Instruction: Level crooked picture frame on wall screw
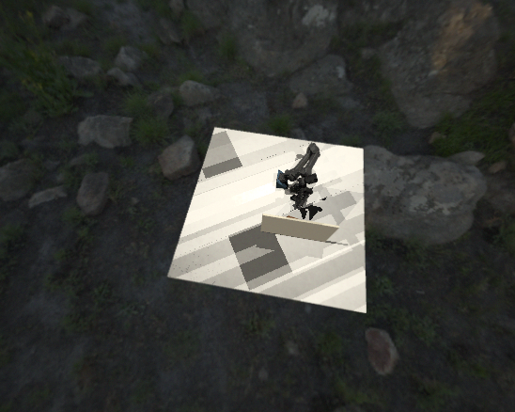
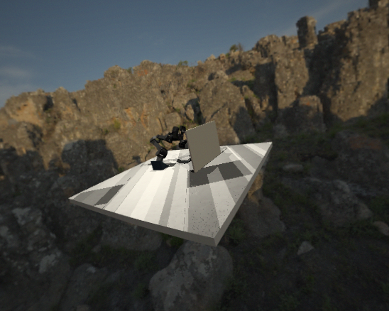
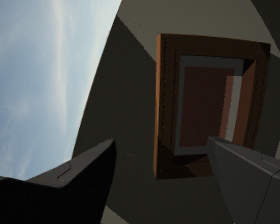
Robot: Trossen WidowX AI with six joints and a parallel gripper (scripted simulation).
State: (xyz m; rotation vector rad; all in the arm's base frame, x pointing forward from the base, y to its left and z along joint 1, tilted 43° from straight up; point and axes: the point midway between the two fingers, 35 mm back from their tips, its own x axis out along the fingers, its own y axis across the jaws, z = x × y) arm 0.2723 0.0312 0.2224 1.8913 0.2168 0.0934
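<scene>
The picture frame has a brown wooden border around a grey mat and a reddish picture. It hangs on the wall. In the wrist view its left side is not parallel to the wall's slanting side edge; how far it is from level I cannot tell. My gripper is open and empty, standing back from the wall. The right finger overlaps the frame's lower right part in the wrist view, and the left finger is left of the frame. The screw and notched strip are hidden.
The wall is a thin upright panel on the pale, shadow-striped table top. The arm's dark base stands on the side where the frame hangs. In the exterior view the wall hides the frame and the fingers.
</scene>
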